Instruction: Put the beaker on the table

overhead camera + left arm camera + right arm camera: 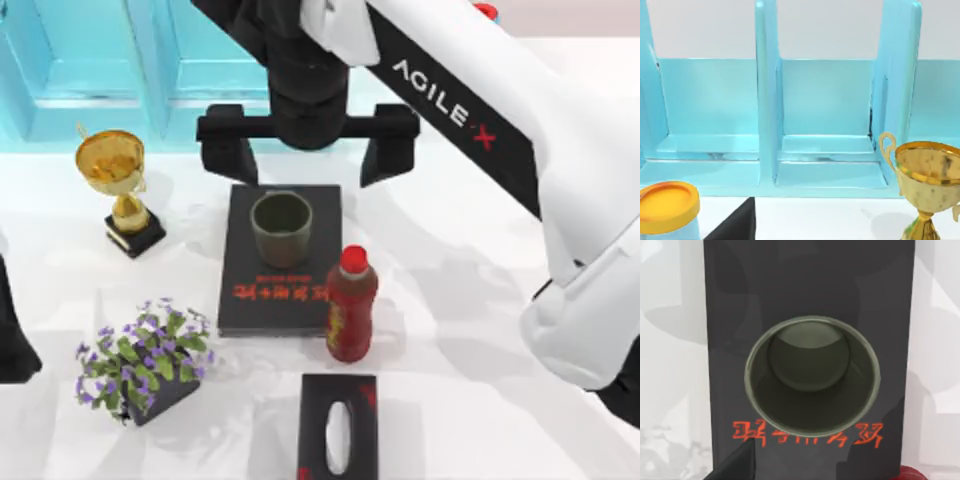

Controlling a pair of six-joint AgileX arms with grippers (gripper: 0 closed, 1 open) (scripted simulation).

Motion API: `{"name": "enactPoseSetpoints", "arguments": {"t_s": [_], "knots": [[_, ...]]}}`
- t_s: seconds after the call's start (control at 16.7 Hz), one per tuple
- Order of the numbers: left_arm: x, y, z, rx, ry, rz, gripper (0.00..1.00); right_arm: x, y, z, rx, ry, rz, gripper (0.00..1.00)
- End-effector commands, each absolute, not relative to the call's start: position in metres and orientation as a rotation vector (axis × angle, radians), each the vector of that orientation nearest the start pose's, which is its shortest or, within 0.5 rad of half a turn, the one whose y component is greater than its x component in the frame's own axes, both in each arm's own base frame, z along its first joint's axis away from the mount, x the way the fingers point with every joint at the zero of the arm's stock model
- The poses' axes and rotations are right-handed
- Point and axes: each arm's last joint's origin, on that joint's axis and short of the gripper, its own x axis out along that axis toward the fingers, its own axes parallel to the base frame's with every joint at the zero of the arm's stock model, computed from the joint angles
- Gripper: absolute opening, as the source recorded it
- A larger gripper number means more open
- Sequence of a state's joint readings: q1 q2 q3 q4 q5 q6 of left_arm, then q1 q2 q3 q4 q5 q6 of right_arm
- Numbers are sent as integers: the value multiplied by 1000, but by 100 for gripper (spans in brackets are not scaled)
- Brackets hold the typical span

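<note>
So, starting at the left edge of the top view, our left arm (15, 335) sits low and parked, and we cannot tell if its fingers are open or closed. Next comes a gold trophy (118, 190) near the back, and a pot of purple flowers (145, 360) near the front. In the left wrist view we see a blue shelf (825, 125) and an orange lid (665, 207).

In the middle, a black book (240, 285) with red letters lies flat on the white table (460, 300). The beaker (281, 228) stands upright on the book, open side up. Our right gripper (308, 155) hangs above the far end of the book, fingers spread wide, not touching the beaker.

A red bottle (351, 305) stands at the book's right front corner. A black tissue box (338, 425) lies in front of it.
</note>
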State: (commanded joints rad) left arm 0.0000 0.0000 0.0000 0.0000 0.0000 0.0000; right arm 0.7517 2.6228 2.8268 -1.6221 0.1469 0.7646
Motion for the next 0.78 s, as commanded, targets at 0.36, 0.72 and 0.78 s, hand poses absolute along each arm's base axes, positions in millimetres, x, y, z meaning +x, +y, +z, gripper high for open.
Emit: {"name": "enactPoseSetpoints", "arguments": {"t_s": [0.36, 0.72, 0.78], "knots": [[106, -1, 160, 0, 0, 0, 100, 375, 346, 188, 6, 1372, -7, 100], [106, -1, 160, 0, 0, 0, 100, 377, 344, 157, 8, 1368, -4, 100], [106, -1, 160, 0, 0, 0, 100, 377, 344, 157, 8, 1368, -4, 100]]}}
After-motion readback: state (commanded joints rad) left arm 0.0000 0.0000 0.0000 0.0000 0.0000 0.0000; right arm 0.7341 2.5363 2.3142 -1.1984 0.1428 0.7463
